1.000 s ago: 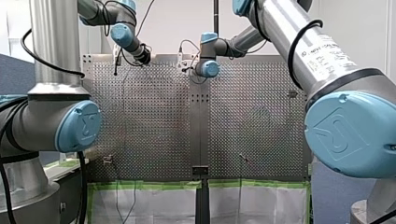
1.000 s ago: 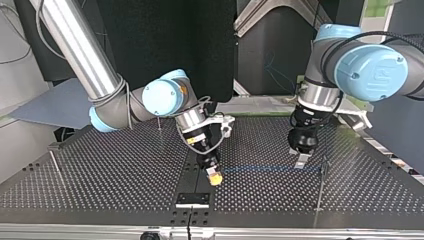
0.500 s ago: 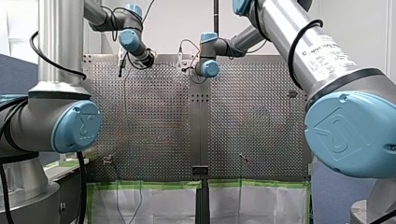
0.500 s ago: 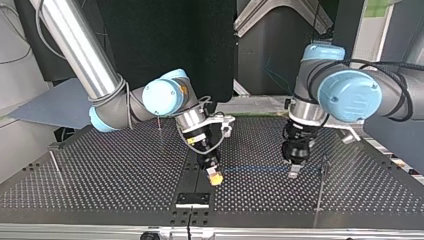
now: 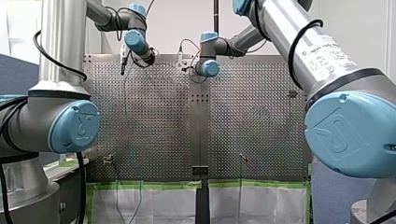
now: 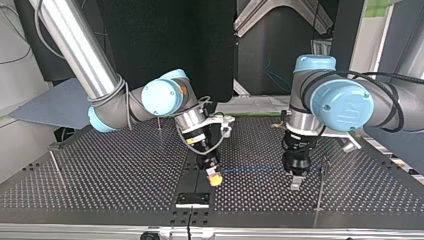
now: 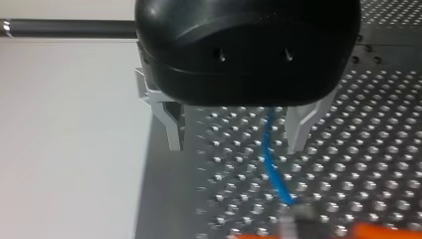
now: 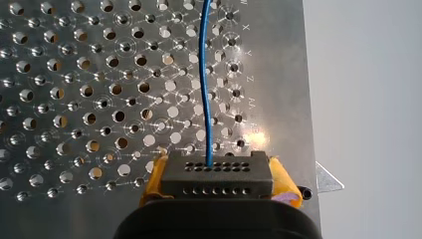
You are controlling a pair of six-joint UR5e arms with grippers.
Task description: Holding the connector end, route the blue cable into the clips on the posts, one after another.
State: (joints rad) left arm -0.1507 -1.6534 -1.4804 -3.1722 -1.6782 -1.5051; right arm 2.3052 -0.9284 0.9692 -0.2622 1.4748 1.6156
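Note:
The blue cable (image 6: 270, 169) lies stretched over the perforated table (image 6: 125, 185), from the black connector (image 8: 216, 174) toward a thin post (image 6: 322, 172) at the top view's right. My right gripper (image 6: 215, 177) is shut on the connector, its yellow pads (image 8: 283, 181) on either side, and the cable (image 8: 204, 84) runs straight ahead of it. My left gripper (image 6: 296, 182) hangs open low over the cable near that post. In the left wrist view the cable (image 7: 271, 164) passes between its metal fingers (image 7: 174, 127), untouched, with the gripper (image 7: 238, 144) straddling it.
Two more thin posts stand at the top view's left, one (image 6: 54, 161) near the table's edge and one (image 6: 159, 122) behind my right arm. A small black plate (image 6: 192, 199) sits at the near middle edge. Green-taped sheeting (image 5: 149, 196) hangs below the table in the front view.
My left arm has swung toward the middle and lowered its open gripper over the cable beside the post. My right gripper and the connector have stayed put.

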